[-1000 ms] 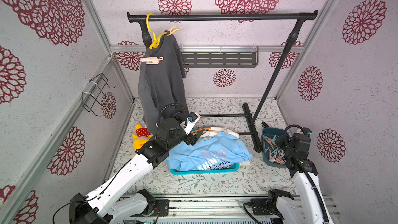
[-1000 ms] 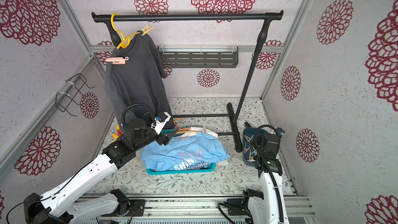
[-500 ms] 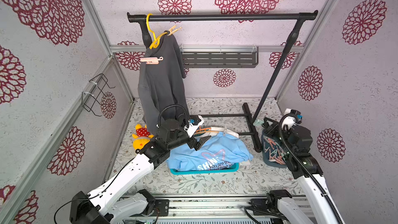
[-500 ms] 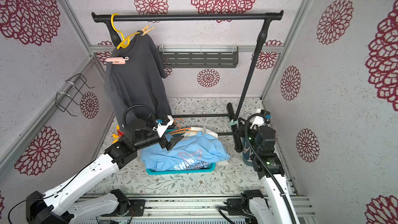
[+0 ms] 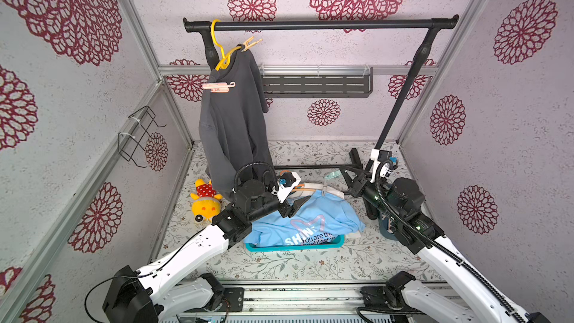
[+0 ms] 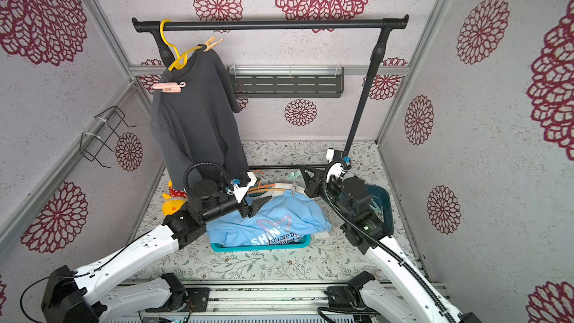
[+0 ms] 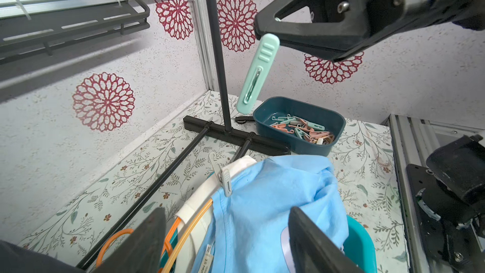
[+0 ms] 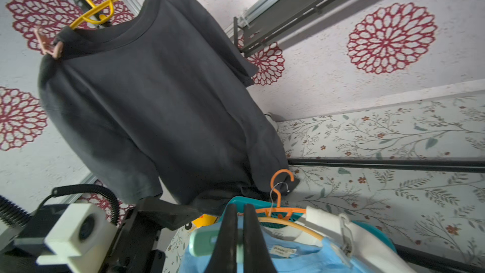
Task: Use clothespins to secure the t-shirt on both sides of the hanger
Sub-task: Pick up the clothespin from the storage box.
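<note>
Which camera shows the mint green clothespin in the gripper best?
The left wrist view: the mint clothespin shows full length, pinched at one end by the right gripper. Both top views show a tiny speck; the right wrist view, a blurred end.

Bright, even light is flooding down from above, leaving only soft shadows; the shelf (image 7: 73, 22) is casting a faint one on the wall (image 7: 162, 80). Wide lenses are splaying edges. Close parts in wrist views are blurring.
</note>
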You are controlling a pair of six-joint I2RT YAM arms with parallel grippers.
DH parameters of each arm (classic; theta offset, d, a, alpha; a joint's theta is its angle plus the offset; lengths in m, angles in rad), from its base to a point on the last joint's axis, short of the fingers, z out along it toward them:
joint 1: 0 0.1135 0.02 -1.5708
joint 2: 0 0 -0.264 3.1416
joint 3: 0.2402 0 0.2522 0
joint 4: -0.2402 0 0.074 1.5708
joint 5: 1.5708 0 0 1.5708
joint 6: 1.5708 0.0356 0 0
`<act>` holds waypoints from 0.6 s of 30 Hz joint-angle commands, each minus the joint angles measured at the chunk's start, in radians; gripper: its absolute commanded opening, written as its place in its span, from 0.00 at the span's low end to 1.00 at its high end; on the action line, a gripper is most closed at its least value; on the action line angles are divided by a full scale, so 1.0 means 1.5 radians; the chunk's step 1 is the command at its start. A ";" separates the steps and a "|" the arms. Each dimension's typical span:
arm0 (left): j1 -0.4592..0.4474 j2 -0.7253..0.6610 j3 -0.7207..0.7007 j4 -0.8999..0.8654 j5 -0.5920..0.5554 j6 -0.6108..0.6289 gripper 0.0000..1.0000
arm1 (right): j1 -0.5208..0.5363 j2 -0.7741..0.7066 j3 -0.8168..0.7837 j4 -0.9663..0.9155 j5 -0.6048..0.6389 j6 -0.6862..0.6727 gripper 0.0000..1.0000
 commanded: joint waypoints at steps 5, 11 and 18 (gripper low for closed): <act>-0.016 -0.003 -0.022 0.121 -0.006 0.046 0.66 | 0.082 0.023 0.013 0.087 0.026 0.031 0.00; -0.017 -0.014 -0.048 0.171 -0.004 0.101 0.55 | 0.123 0.042 0.022 0.107 0.034 0.025 0.00; -0.017 -0.023 -0.054 0.178 0.014 0.123 0.42 | 0.150 0.053 0.022 0.118 0.039 0.027 0.00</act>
